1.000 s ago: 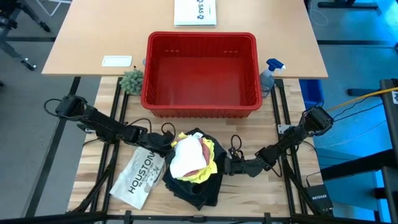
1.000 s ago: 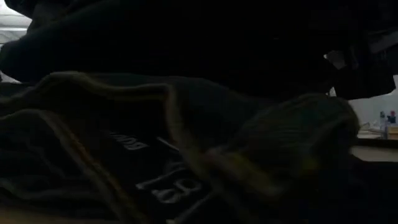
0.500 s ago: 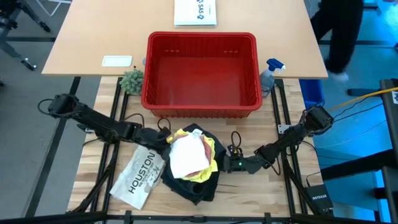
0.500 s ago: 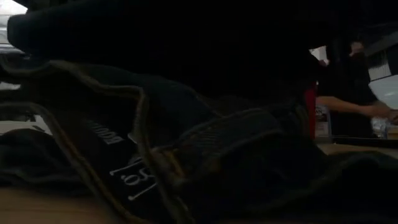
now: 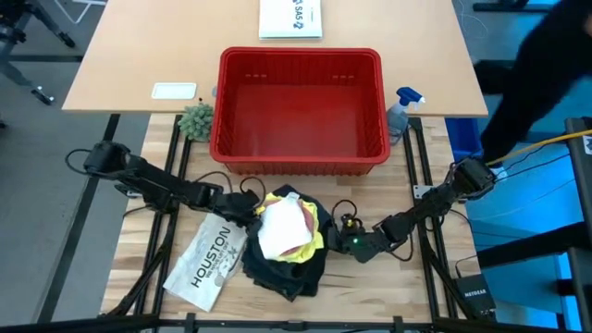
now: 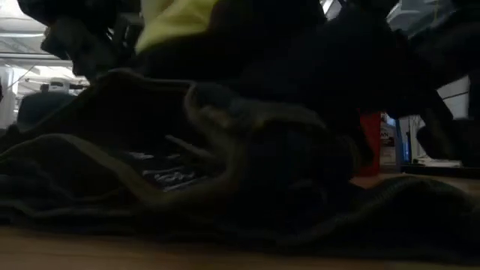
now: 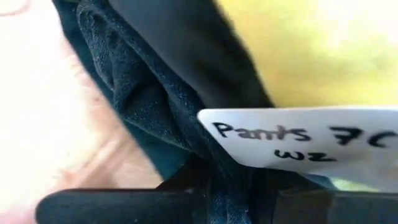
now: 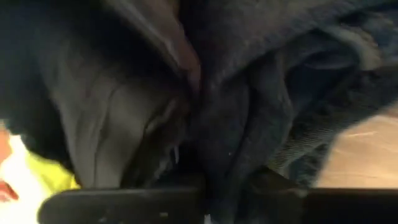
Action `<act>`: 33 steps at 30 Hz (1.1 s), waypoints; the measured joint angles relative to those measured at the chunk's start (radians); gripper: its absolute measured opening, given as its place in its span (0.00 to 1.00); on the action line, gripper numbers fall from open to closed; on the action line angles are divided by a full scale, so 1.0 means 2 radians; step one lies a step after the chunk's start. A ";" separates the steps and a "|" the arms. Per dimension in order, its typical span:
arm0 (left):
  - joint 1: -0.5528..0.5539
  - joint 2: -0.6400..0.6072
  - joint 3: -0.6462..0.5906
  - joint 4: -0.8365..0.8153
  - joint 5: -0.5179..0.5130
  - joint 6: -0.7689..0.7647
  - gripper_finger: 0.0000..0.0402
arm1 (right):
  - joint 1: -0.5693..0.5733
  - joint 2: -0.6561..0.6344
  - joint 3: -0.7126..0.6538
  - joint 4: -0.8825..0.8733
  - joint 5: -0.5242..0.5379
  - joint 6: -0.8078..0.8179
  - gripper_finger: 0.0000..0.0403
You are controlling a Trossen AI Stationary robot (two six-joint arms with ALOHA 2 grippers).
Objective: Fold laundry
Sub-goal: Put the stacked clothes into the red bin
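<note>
Where the wooden bench (image 5: 139, 102) is seen from above, the red basket (image 5: 301, 111) is taken as the landmark. It stands mid-bench, with nothing visible inside it.

Just in front of the basket, the laundry is heaped in one pile. The dark trousers (image 5: 287, 273) form its base and are largely covered. The yellow T-shirt (image 5: 313, 242) shows only as a rim around the pile's top. The white cloth (image 5: 276, 229) lies uppermost, and the pink cloth (image 5: 305, 225) is seen only as a sliver at its edge.

In front of the basket and to its left, touching the pile, the flat white item printed "HOUSTON" (image 5: 205, 264) lies on the bench.

The left gripper (image 5: 242, 209) is set at the pile's left edge. In the left wrist view its fingers (image 7: 124, 205) are closed on a fold of dark trousers fabric, beside a white tag handwritten "Pants" (image 7: 298, 142), cut off by the picture's edge.

The right gripper (image 5: 344, 243) is set at the pile's right edge. In the right wrist view dark cloth runs down between its fingers (image 8: 124, 202), but whether they clamp it cannot be told.

In the low view, nearly everything is blocked by dark fabric.

Beside the basket's right wall a spray bottle (image 5: 400, 113) stands; at its left front corner, a small green plant (image 5: 195, 120).
</note>
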 joint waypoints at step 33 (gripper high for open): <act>0.034 0.022 -0.003 -0.022 0.100 0.002 0.39 | -0.024 0.001 -0.045 -0.058 0.008 -0.060 0.77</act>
